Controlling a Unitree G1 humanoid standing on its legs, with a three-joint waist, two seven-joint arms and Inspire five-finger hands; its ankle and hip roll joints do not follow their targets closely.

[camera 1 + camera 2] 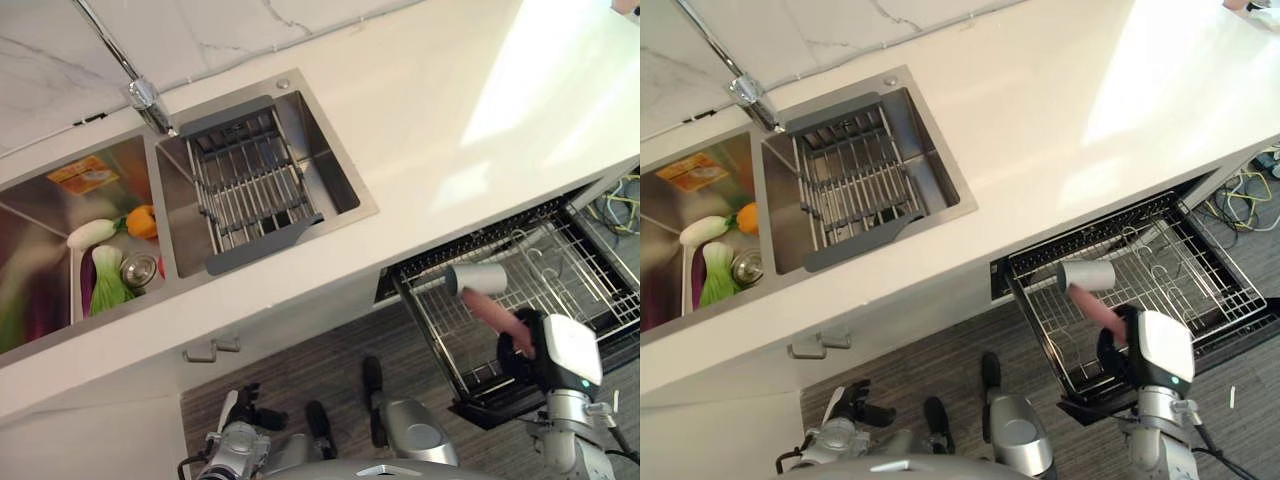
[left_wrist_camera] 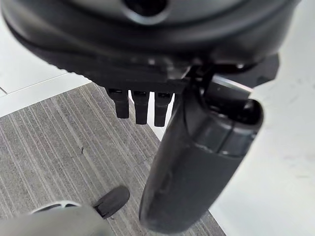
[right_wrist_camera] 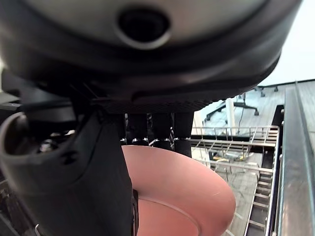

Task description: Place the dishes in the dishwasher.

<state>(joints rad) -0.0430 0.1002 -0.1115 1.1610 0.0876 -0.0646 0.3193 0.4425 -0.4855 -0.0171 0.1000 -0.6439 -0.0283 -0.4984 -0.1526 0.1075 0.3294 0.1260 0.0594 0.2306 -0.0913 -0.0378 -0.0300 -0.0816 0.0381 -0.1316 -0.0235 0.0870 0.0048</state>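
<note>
I note right robot hand gripping smooth pink plate over wire dishwasher rack, steel cup inside, left robot hand relaxed open, glossy white worktop, grey striped floor.

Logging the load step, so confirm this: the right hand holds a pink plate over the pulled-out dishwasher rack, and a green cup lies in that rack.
Wrong colour: the cup lying in the wire dishwasher rack is metallic grey, as the left eye view shows. The right hand does hold the pink plate over it.

The right hand holds a pink plate edge-on over the pulled-out dishwasher rack, just beside a grey cup lying in it. A dish rack sits in the sink of the white tabletop.
</note>
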